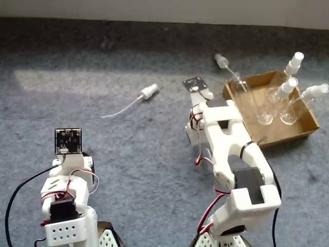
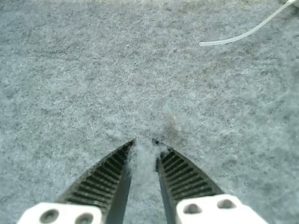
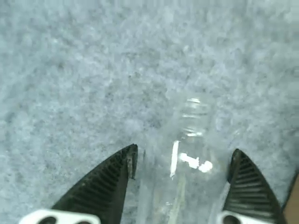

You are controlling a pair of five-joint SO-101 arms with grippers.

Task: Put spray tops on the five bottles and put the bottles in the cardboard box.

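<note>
While the left gripper sits low over the grey carpet, its jaws are drawn nearly together with nothing between them, so I count it as idle. Further along, a loose spray top lies on its side with its thin dip tube trailing off toward the left arm. That tube looks floppy and would bend if pinched. I'd take this piece by the stiff white head, not the tube.

Next comes my right gripper, jaws spread wide, straddling an uncapped clear bottle that lies flat on the carpet just beside the box. I can't tell whether either pad touches it. The bottle looks light, thin-walled and slick, and it is round, so I'd expect it to roll or squirt out under a hard or off-centre squeeze. I judge the safest hold to be across the straight body, well below the threaded neck, leaving the mouth free for a top.

Beyond the right arm, a second spray top lies near the box's far corner. The cardboard box is furthest right, with three capped bottles leaning inside it.
</note>
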